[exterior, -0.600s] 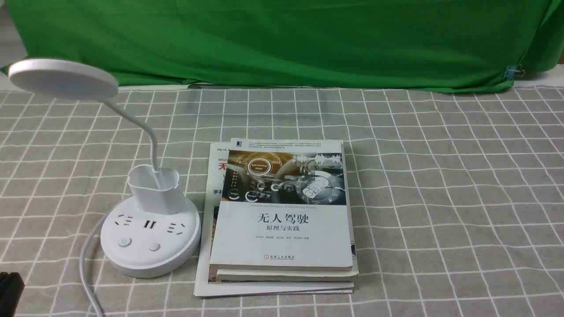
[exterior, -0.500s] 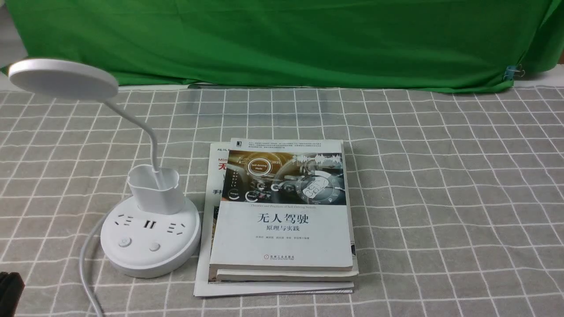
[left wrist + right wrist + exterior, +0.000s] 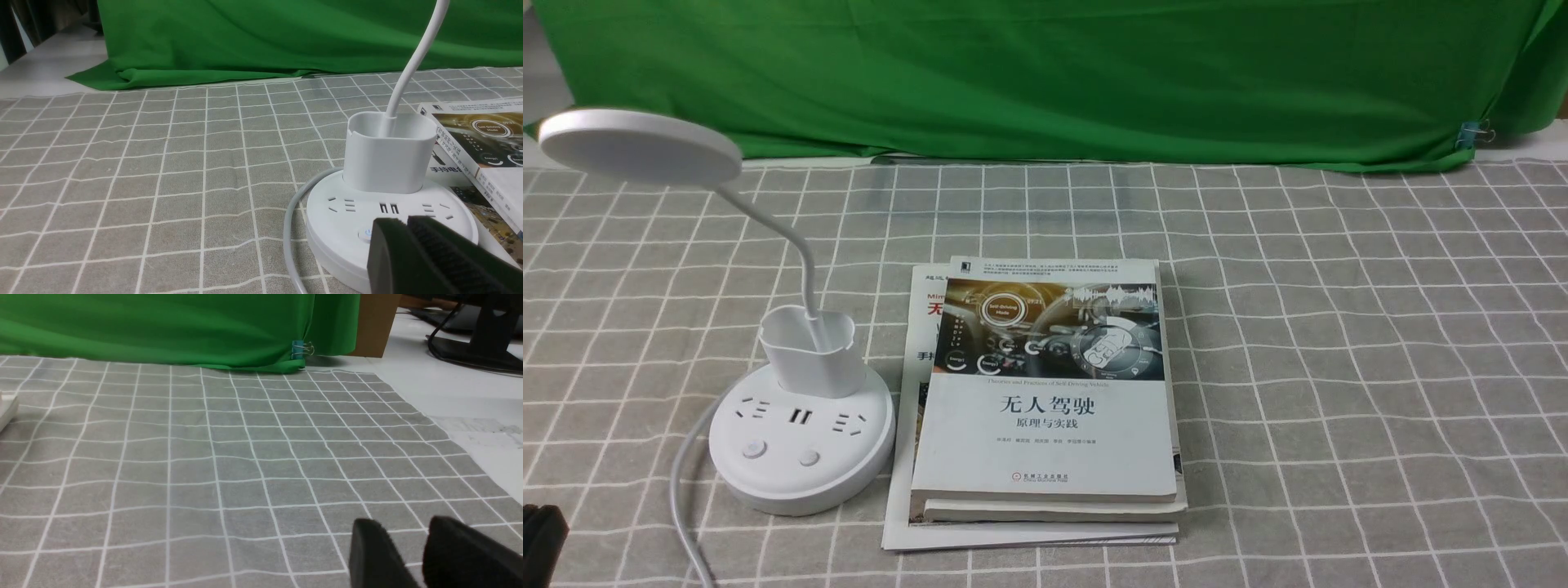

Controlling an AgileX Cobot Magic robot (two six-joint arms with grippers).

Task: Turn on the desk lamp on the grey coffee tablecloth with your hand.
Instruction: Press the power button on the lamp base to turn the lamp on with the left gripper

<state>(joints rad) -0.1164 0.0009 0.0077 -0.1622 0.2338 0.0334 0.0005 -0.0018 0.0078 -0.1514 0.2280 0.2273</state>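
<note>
Nearest the robot, the left gripper [image 3: 402, 222] hangs low just in front of the desk lamp [image 3: 800, 441], its black fingers [image 3: 449, 253] pressed together with no gap showing and holding nothing; closed like this they likely serve as one blunt tip for poking a switch, and they point at the lamp's round base, where the left button [image 3: 366, 233] sits just beyond their tip, not yet touched. The right gripper [image 3: 406, 528] waits well away from the lamp on the far side of the books, fingers slightly parted around nothing, probably parked so that it stays clear. The lamp stands upright on the grey coffee tablecloth [image 3: 1339, 367] that covers the counter [image 3: 449, 388], with both buttons on the side nearest the robot, within easy reach, and its cord [image 3: 682, 490] trailing back toward the robot. Touching the lamp's base on its right lies a stack of books [image 3: 1045, 441], flat on the cloth. Behind the lamp, the green backdrop [image 3: 1045, 73] hangs along the cloth's far edge. Compared with 0.6 s ago, the black corner of the left gripper in the front view has not moved, while the lamp, books and cloth sit as before and the disc head shows no glow
</note>
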